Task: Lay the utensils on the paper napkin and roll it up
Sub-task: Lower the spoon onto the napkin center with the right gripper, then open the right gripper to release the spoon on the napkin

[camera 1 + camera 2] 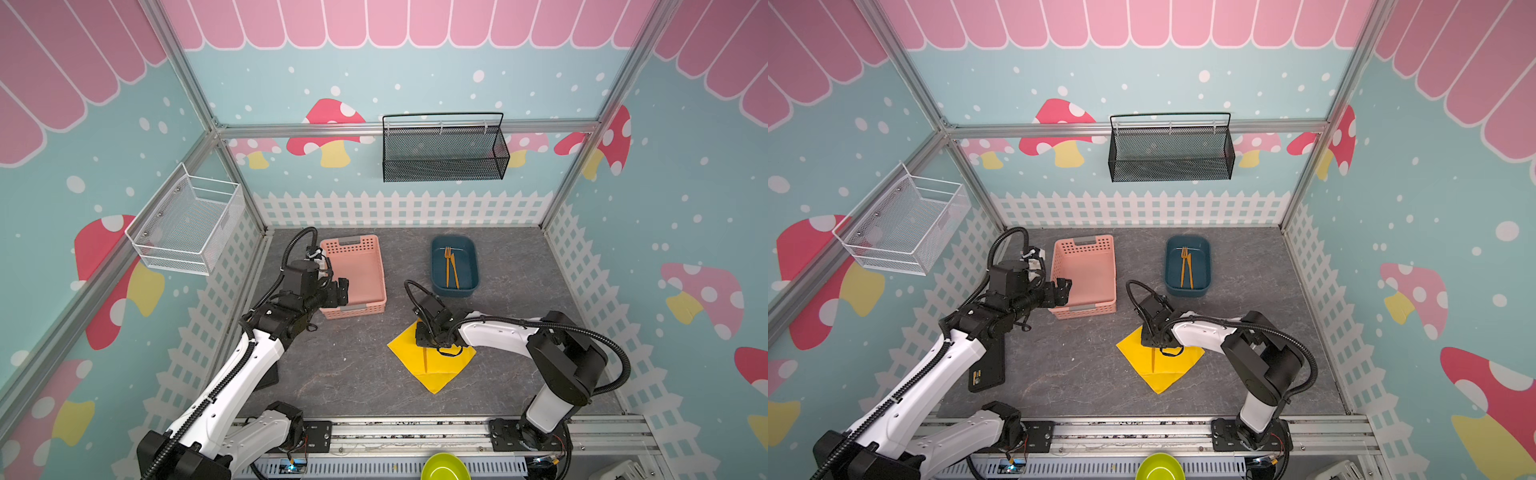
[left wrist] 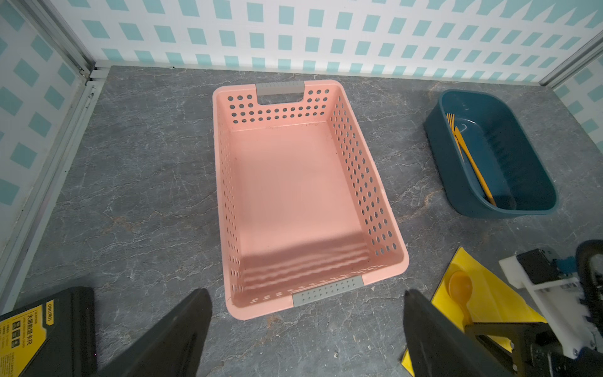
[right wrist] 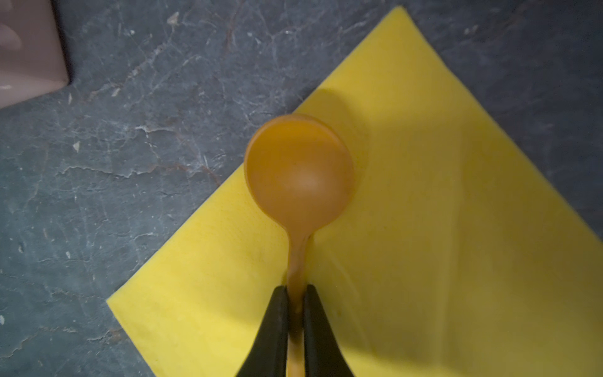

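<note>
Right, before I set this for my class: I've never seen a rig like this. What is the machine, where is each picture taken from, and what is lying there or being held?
It is two robot arms at one table, each ending in a two-fingered pincer. Two pictures look down from overhead and are almost identical. The other two come from a camera on each wrist. The right pincer is shut on the handle of an orange spoon, holding it over the yellow napkin. The left pincer is open and empty, by the pink basket. A fork and a knife lie in the blue tub.
</note>
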